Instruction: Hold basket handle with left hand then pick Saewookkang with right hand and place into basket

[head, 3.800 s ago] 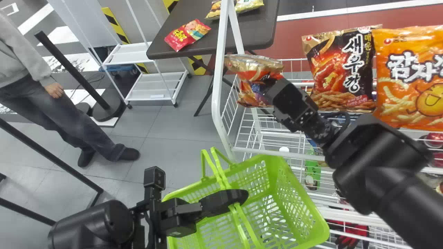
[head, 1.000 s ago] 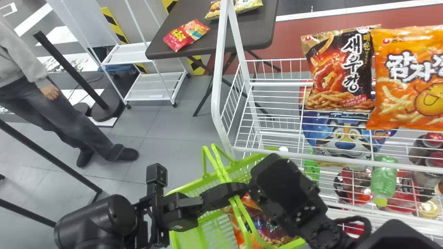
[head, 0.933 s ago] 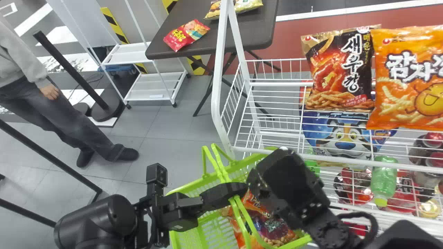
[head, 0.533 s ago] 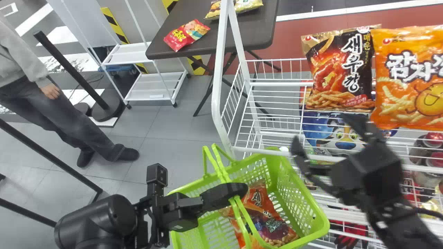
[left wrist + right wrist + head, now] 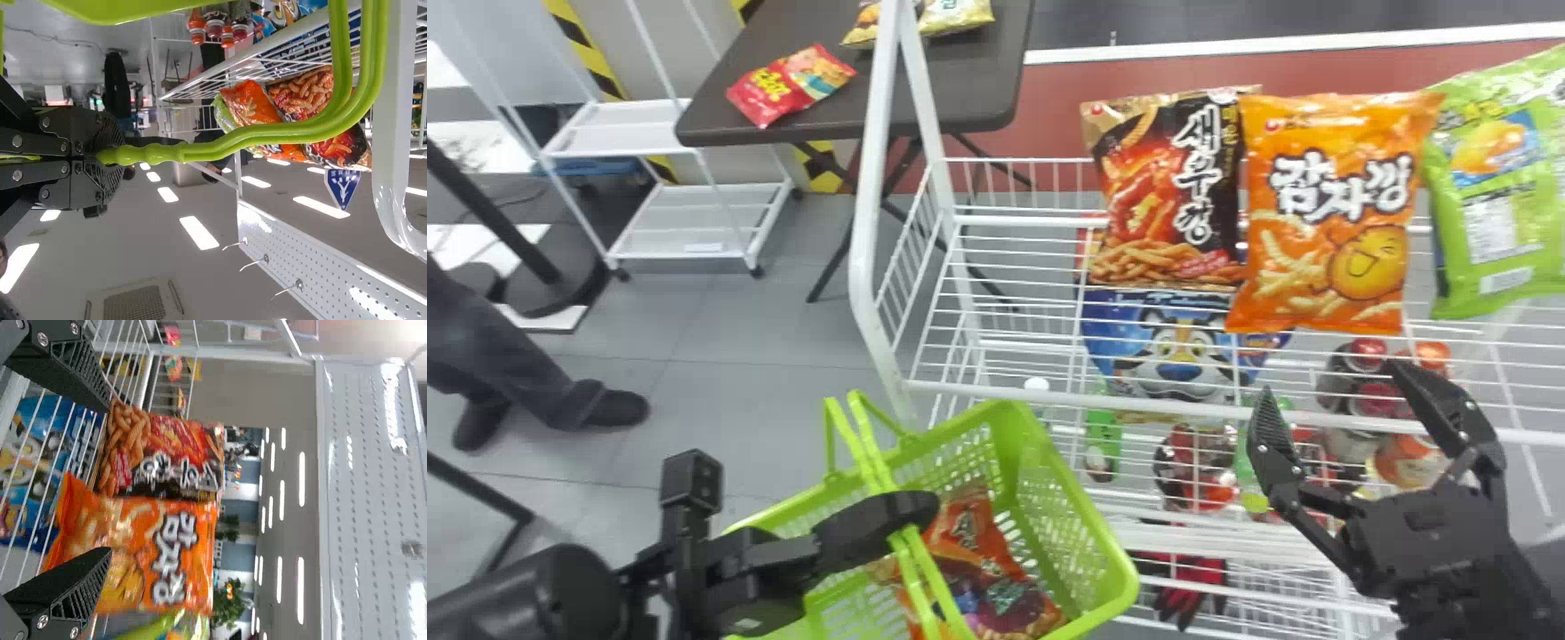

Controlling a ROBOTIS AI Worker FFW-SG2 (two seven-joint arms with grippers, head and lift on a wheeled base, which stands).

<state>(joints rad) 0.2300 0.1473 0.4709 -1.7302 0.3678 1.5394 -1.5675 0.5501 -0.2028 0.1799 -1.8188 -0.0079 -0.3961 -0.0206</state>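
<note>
My left gripper (image 5: 894, 520) is shut on the green basket's handle (image 5: 864, 444); in the left wrist view the gripper (image 5: 107, 157) clamps the middle of the handle (image 5: 267, 137). Inside the basket (image 5: 1089, 520), the red-orange Saewookkang bag (image 5: 991, 591) lies partly behind the handle. Off to the right, my right gripper (image 5: 1329, 382) stands open with nothing between its fingers, in front of the white wire shelf. From the right wrist, the open gripper (image 5: 110, 477) faces the orange bag (image 5: 140, 550) and the black-and-red bag (image 5: 163, 457).
Upright on the top shelf (image 5: 1005, 388) are a black-and-red bag (image 5: 1169, 191), an orange bag (image 5: 1334, 213) and a green bag (image 5: 1498, 187). Bottles and cans sit below. A white post (image 5: 871, 178) rises behind the basket; a dark table (image 5: 951, 84) stands beyond.
The Saewookkang went from the right gripper above the shelf down into the basket and was let go. That gripper has opened and moved right. The whole head view has shifted; the left gripper still holds the handle.
</note>
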